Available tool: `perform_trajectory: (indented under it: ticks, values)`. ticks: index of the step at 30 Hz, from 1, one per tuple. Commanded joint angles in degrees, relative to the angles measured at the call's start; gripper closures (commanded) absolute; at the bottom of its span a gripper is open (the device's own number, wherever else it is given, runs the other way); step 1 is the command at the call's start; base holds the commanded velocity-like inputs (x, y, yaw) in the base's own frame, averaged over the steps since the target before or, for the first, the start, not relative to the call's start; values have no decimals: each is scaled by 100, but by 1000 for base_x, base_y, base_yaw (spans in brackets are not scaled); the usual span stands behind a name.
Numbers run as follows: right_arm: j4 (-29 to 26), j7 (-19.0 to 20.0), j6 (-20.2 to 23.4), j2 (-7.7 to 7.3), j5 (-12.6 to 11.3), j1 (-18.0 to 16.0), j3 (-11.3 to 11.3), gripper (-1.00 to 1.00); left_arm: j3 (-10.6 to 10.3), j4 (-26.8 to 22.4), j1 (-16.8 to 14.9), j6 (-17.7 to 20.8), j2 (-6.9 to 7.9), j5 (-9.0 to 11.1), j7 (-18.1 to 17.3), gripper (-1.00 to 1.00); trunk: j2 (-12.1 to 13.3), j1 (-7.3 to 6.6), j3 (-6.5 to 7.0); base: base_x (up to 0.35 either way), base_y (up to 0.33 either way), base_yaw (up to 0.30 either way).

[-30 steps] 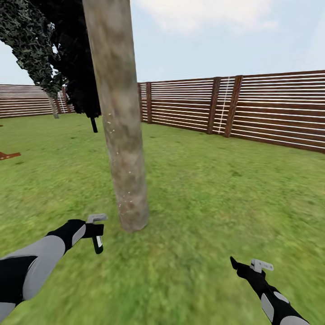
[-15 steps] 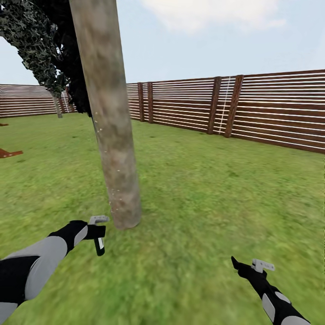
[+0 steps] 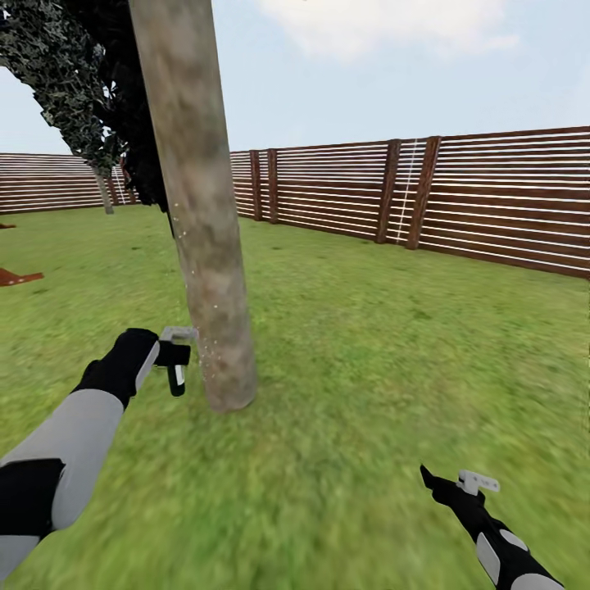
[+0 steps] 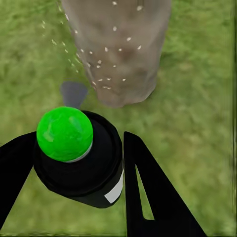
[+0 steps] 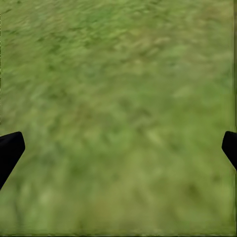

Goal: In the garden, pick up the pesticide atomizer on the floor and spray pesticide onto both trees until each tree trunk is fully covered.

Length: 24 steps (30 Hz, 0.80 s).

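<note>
No readable text, brand, number or sign anywhere, small white label patch on the pesticide atomizer point(image 4: 114, 191) at lower centre of the left wrist view, blank

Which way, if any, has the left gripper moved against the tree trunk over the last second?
Yes. The left gripper, shut on the pesticide atomizer, has risen from below the tree trunk base to beside its lower part.
</note>
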Motion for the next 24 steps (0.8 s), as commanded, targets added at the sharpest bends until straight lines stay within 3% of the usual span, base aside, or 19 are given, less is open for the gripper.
perform_trajectory:
  ticks: [1,4,10,18,20,22,24]
  values:
    - [0,0,0,1,0,0,0,-100,-1,-6,-39,151,-24,-13,0,100,0,0,0,-127,0,0]
    - [-7,0,0,-2,0,0,0,-100,-8,-17,-186,505,-66,-47,-1,100,0,0,0,-31,0,-1]
    - [-7,0,0,0,0,0,0,-100,-12,-9,-803,1049,-100,-47,-10,100,0,0,0,-2,0,-123]
    - [-7,-1,0,-4,0,0,0,-100,-43,51,-2047,1220,-92,-39,-45,100,0,0,0,0,0,-6]
    - [-3,0,0,-5,0,0,0,-100,-351,174,-2298,1230,-89,-36,-45,100,0,0,0,0,0,0]
    - [-3,0,0,-6,0,0,0,-100,-791,314,-2517,1243,-88,-29,-51,100,0,0,0,0,0,0]
    - [-2,0,0,-4,0,0,0,-100,-900,350,-2755,1246,-88,-27,-59,100,0,0,0,0,0,0]
